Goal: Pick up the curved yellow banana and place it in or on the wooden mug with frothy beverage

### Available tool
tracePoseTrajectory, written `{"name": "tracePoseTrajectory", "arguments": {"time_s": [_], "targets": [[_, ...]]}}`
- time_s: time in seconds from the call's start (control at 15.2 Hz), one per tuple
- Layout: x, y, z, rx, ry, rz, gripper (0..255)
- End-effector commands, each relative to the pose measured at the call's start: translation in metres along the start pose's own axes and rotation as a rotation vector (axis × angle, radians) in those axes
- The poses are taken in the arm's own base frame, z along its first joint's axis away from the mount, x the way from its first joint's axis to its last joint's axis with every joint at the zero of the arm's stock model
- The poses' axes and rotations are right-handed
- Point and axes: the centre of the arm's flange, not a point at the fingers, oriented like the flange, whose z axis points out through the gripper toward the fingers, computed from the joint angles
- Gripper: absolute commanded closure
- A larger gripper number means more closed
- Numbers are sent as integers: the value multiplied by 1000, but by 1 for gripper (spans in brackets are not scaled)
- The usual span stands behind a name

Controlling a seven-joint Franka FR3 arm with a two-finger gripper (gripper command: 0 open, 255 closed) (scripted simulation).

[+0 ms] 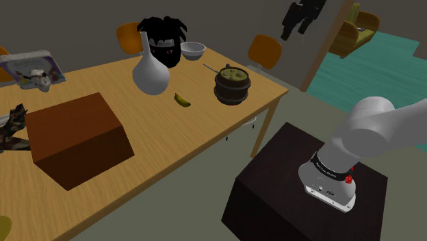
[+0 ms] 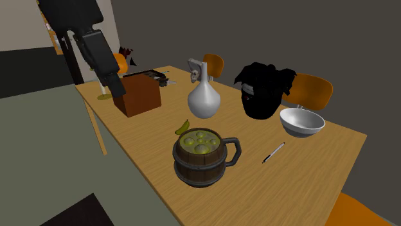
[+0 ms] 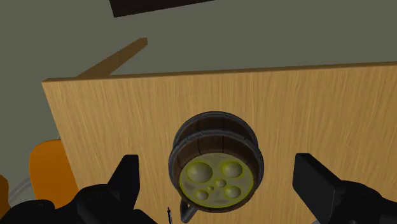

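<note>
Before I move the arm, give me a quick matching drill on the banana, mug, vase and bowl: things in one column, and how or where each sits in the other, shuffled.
Things:
1. banana
2. mug
3. vase
4. bowl

States:
A. upright, white, narrow neck
B. empty, beside the black shaggy object
C. lying flat between vase and mug
D. holds bubbly yellow-green froth

Pairs: 1-C, 2-D, 3-A, 4-B
</note>
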Motion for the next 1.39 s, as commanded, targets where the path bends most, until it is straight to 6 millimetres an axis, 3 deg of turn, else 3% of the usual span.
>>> {"name": "tracePoseTrajectory", "arguments": {"time_s": [0.0, 1.32], "targets": [[0, 0, 0, 0, 0, 0, 0], [133, -126, 185, 59, -5, -166, 0]]}}
